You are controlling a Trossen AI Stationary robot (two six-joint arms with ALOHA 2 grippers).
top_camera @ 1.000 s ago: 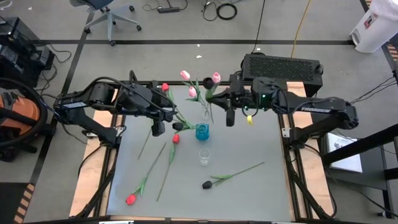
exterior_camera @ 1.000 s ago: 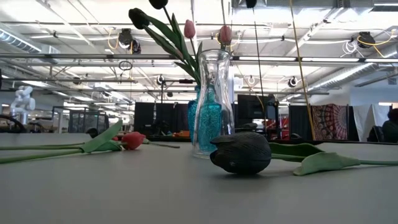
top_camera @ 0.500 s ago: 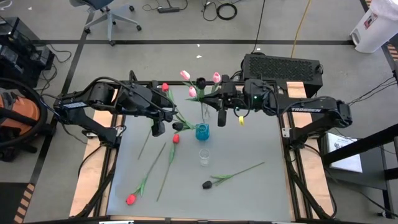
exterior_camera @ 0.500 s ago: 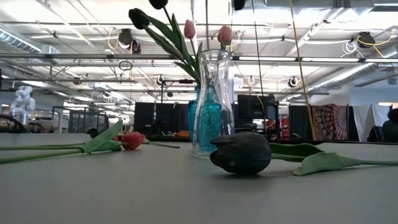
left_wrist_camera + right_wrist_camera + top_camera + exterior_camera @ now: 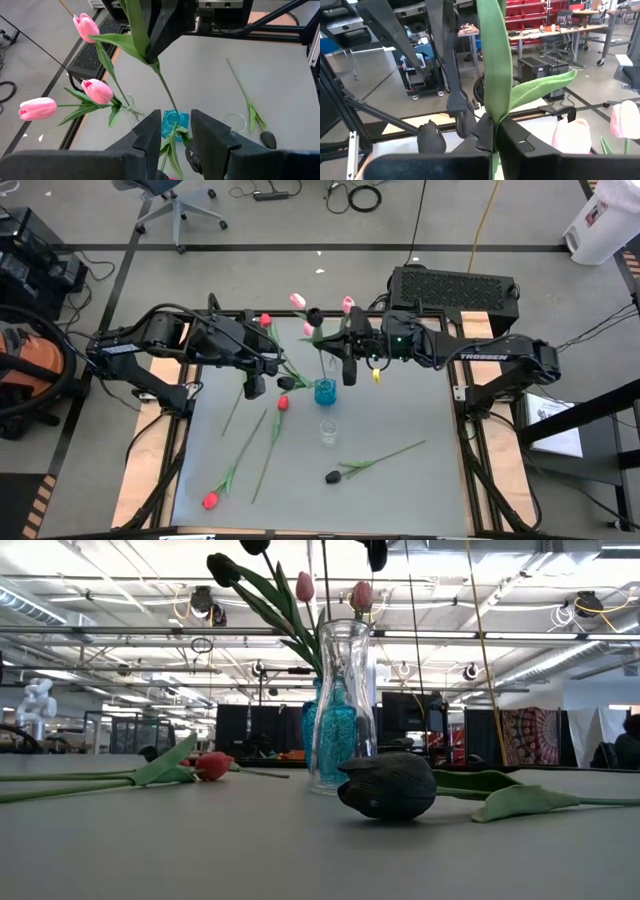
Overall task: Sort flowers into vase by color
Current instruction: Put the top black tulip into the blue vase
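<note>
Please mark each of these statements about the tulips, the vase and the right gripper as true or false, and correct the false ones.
1. The right gripper is empty. False: the right gripper has its jaws shut on the stem of a held tulip with a black head.
2. A black tulip lies on the table. True: the black tulip lies flat on the table.
3. The blue vase has fallen over. False: the blue vase stands upright.
4. A red tulip lies on the table. True: the red tulip is not yet in any vase.
</note>
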